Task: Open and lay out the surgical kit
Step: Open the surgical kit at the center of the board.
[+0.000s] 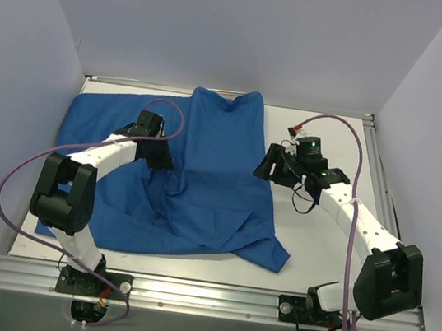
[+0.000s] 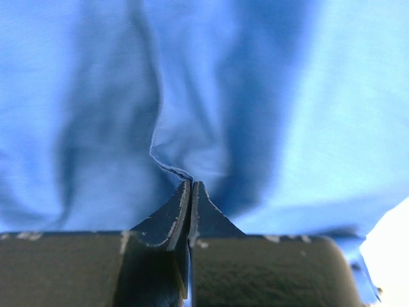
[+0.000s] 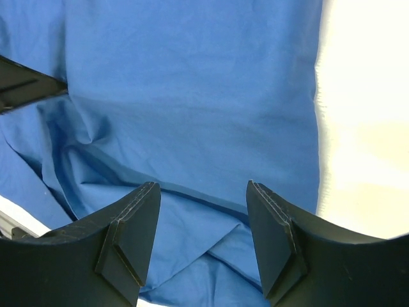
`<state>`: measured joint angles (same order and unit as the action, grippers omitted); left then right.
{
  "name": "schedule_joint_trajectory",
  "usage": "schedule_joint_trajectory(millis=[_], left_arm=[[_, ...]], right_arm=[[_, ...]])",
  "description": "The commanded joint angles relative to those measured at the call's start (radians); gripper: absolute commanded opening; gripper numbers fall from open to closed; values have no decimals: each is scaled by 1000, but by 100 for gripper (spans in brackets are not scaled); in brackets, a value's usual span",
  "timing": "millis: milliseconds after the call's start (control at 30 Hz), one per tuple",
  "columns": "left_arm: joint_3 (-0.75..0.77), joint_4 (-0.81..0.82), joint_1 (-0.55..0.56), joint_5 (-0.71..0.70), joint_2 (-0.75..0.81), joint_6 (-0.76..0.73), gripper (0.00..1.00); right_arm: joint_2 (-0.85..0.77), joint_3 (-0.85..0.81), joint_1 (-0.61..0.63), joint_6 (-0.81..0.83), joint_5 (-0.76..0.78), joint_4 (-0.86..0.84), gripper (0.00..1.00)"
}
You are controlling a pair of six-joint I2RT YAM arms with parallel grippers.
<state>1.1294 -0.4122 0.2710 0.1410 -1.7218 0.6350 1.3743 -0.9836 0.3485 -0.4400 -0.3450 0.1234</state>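
Note:
The royal-blue cloth wrap (image 1: pixel 201 187) lies spread and rumpled over most of the table. My left gripper (image 1: pixel 162 159) is shut on a pinched fold of the cloth; in the left wrist view the fingertips (image 2: pixel 192 185) meet on a ridge of the cloth (image 2: pixel 255 96). My right gripper (image 1: pixel 265 167) is open and empty, hovering over the cloth's right edge; in the right wrist view it (image 3: pixel 203 192) has folded layers of the cloth (image 3: pixel 192 96) under it. The wire-mesh tray and the instruments are hidden or out of view.
The bare white table top (image 1: pixel 317 246) shows right of the cloth. Light walls close in the left, back and right sides. A metal rail (image 1: pixel 210 297) runs along the near edge. The left gripper's finger (image 3: pixel 25 89) shows at the right wrist view's left edge.

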Motion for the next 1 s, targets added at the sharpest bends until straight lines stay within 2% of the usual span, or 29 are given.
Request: schedule_joint_trajectory(millis=[0,200,367,433,533,567,667,767,967], left_arm=[[93,95,26,130,109,-9,2],[154,233,68,273,157,60,2],[178,332,89,344,88,109,2],[181,438,94,380,50,153,2],[208,435,99,381,-24,207,2],[219,431,99,370,-45,225,2],[230,434,99,347,-71,265,2],[222,457,99,345,-76,307,2],[210,483,102,374,-78,357,2]], right_arm=[[-29,-10,6,29,24,21,56],[93,-114,17,-11,-55,-24,55],[271,-364,82,-49,-48,5,54],[345,-447,113,-60,-29,13,54],[350,-442,144,-74,10,-40,53],[338,-394,165,-75,23,-97,53],[302,-307,204,-20,-28,-215,54],[295,-261,267,36,21,-270,55],[309,-221,345,49,41,-375,53]])
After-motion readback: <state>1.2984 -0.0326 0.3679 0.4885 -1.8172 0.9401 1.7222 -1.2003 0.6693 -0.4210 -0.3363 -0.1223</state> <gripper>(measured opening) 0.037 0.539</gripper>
